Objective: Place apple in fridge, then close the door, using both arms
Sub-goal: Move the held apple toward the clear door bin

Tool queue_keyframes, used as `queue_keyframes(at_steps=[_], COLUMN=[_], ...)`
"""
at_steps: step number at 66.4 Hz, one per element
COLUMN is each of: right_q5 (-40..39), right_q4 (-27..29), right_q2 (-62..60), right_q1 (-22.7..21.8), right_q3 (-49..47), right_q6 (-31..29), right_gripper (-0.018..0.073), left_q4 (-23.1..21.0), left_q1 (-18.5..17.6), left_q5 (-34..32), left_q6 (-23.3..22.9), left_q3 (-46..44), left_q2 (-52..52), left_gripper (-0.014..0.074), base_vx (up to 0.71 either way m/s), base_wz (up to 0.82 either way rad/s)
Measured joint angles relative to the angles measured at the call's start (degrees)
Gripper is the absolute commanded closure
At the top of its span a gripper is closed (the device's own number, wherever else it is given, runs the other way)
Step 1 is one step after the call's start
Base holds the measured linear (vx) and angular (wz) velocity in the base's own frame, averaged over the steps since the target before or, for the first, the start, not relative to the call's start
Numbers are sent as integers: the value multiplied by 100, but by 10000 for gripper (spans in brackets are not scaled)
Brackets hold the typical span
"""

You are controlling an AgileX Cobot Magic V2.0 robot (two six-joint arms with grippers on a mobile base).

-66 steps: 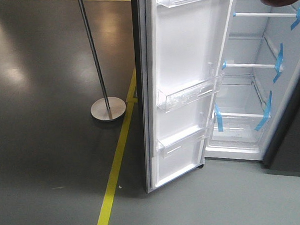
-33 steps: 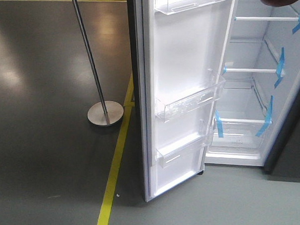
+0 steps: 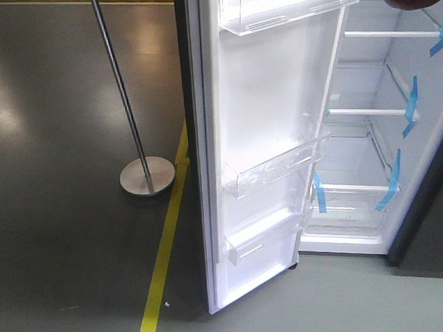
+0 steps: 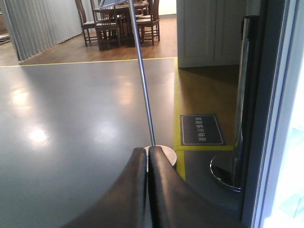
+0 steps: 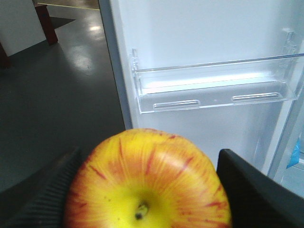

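right pincer grips apple centred in it; left pincer closed.

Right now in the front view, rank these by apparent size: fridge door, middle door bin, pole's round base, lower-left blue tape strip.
1. fridge door
2. middle door bin
3. round base, looks smaller than the bin, but depth differs
4. blue tape strip

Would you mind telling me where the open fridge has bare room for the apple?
The glass shelves in the fridge, edged with blue tape, look bare, as do the clear bins on the door. Nothing looks crowded, though the fridge's top right corner is hidden.
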Motion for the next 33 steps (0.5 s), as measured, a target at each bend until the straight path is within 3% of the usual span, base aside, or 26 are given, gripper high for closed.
queue_keyframes(at_steps=[33], right_q5=[0], right_q4=[0], right_q2=[0], right_q1=[0], right_q3=[0], right_q6=[0], right_gripper=[419], left_q4=[0], left_q1=[0], left_q5=[0], left_q6=[0], left_q3=[0], left_q2=[0], left_gripper=[604], base_vx=[13], base_wz=[-10])
